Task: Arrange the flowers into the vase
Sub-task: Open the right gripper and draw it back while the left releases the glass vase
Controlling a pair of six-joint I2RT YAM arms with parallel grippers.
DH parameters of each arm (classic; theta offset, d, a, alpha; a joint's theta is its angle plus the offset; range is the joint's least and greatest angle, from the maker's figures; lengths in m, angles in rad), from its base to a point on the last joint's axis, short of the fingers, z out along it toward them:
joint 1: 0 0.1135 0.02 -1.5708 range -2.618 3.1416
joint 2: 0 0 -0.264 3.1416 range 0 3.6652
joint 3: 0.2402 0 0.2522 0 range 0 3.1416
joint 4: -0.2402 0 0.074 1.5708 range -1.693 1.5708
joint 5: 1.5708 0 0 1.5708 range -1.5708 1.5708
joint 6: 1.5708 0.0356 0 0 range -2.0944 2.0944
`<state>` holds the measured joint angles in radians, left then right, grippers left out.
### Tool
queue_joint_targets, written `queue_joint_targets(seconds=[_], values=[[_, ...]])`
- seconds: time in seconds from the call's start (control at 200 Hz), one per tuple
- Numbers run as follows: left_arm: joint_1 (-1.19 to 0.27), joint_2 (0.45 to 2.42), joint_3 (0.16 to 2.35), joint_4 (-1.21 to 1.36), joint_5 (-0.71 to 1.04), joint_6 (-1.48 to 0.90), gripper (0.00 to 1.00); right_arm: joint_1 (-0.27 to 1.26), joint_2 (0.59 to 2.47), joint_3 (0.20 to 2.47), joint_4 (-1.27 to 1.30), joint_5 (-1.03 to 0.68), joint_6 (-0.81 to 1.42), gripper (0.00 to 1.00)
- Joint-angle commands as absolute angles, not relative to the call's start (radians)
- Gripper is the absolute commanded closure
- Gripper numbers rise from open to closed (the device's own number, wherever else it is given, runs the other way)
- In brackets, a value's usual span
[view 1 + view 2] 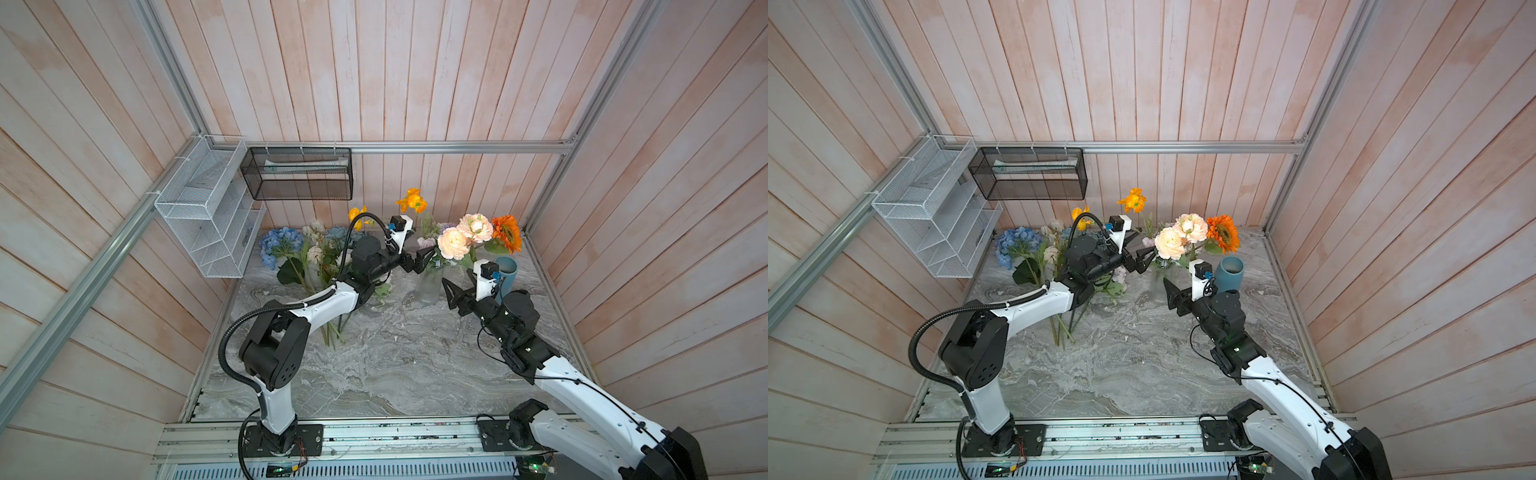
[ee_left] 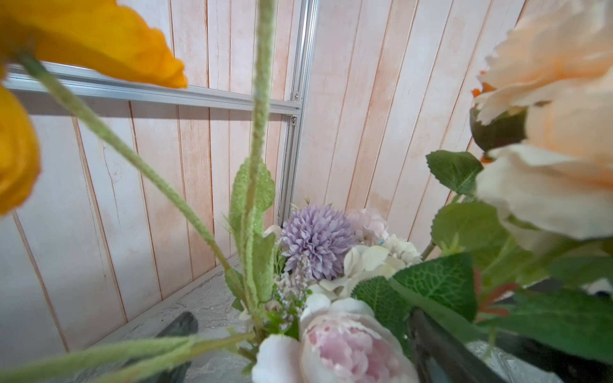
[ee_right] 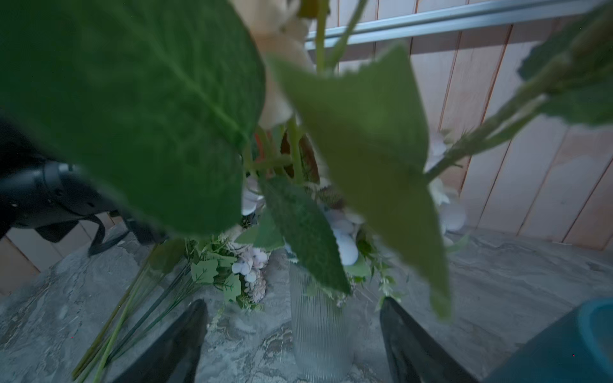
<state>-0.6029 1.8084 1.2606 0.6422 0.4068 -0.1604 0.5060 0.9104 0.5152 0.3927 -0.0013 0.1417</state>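
the flowers (image 1: 465, 235) are in two groups. one group stands in the ribbed glass vase (image 1: 428, 291) near the far edge of the table (image 1: 395, 365), right of its middle: peach roses (image 1: 453, 244), an orange sunflower (image 1: 507, 232) and an orange poppy (image 1: 412, 200) on a long stem. the other group (a blue hydrangea (image 1: 280, 244) among pale blooms) lies flat toward the far left corner, with its stems pointing to the table's middle.

the left gripper (image 1: 424, 259) is at the left side of the standing bunch, above the vase mouth. its fingers (image 2: 180, 326) are spread wide. fuzzy poppy stems and a pink bloom (image 2: 345, 345) lie between them, and neither finger presses on anything.

the right gripper (image 3: 292, 302) faces the vase from the near right side. its fingers are also spread, one on each side of the glass and apart from it, holding nothing.

a teal pot (image 1: 509, 272) stands just right of the vase. the table is grey marble. pale wooden plank walls (image 1: 374, 83) with an aluminium frame (image 1: 415, 146) carry a white wire basket (image 1: 208, 216) and a black mesh basket (image 1: 299, 174).
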Motion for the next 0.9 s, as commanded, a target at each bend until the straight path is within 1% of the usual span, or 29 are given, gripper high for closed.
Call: queue_joint_targets(seconds=[0.0, 0.125, 0.345, 0.525, 0.715, 0.895], values=[[-0.610, 1.736, 1.202, 0.603, 0.384, -0.203, 0.00, 0.505, 0.891, 0.460, 0.377, -0.011, 0.208, 0.17], [-0.612, 1.665, 1.103, 0.583, 0.364, -0.246, 0.00, 0.506, 0.895, 0.379, 0.429, -0.004, 0.246, 0.15], [-0.610, 1.522, 0.910, 0.542, 0.233, -0.293, 0.00, 0.506, 0.961, 0.278, 0.617, 0.028, 0.251, 0.14], [-0.570, 1.471, 0.796, 0.530, 0.096, -0.410, 0.00, 0.507, 1.121, 0.280, 0.798, 0.025, 0.207, 0.14], [-0.487, 1.463, 0.706, 0.583, 0.078, -0.586, 0.00, 0.508, 1.304, 0.345, 0.983, 0.039, 0.146, 0.12], [-0.479, 1.454, 0.678, 0.597, 0.061, -0.595, 0.00, 0.507, 1.447, 0.413, 1.068, 0.054, 0.125, 0.11]])
